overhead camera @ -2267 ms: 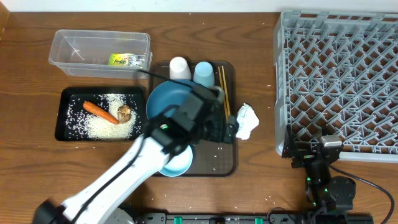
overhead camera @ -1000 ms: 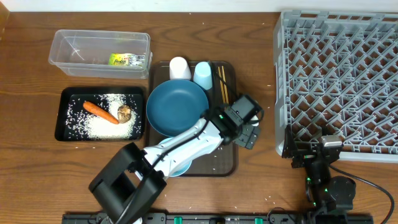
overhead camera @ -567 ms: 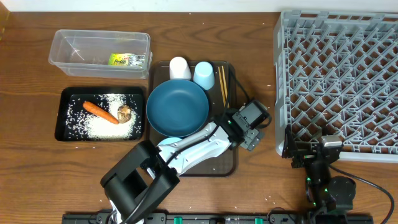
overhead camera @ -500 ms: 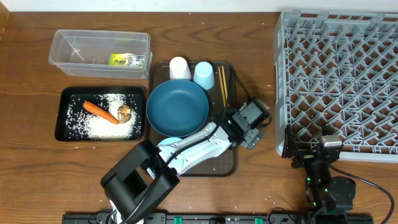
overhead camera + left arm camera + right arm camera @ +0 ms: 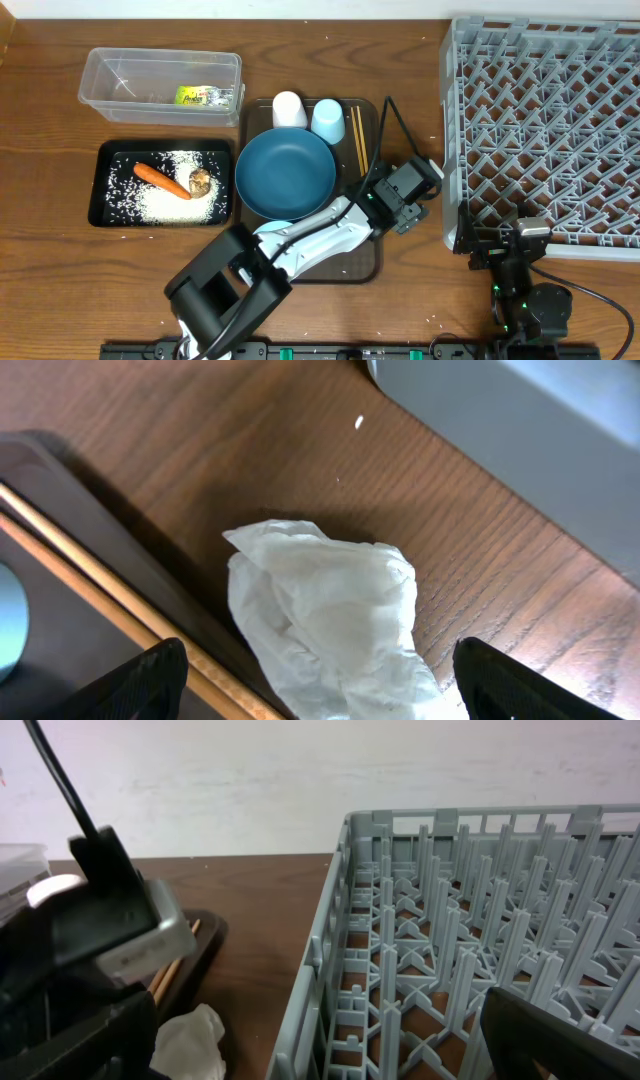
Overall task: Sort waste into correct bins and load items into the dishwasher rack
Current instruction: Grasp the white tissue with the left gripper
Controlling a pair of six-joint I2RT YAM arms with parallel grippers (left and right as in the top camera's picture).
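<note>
A crumpled white tissue lies on the wood between the brown serving tray and the grey dishwasher rack. My left gripper is open right above it, one finger on each side, neither touching it. From overhead the left gripper hides the tissue. My right gripper is open and holds nothing by the rack's near-left corner. The tissue shows low in its view. On the tray are the dark blue plate, white cup, light blue cup and chopsticks.
The black tray holds a carrot, rice and a brown lump. The clear tub holds a foil wrapper. My left arm lies across the brown serving tray. A few rice grains dot the wood.
My left arm has swung right from above the plate to the tissue beside the tray, and now covers it in the overhead view. The right arm has not moved.
</note>
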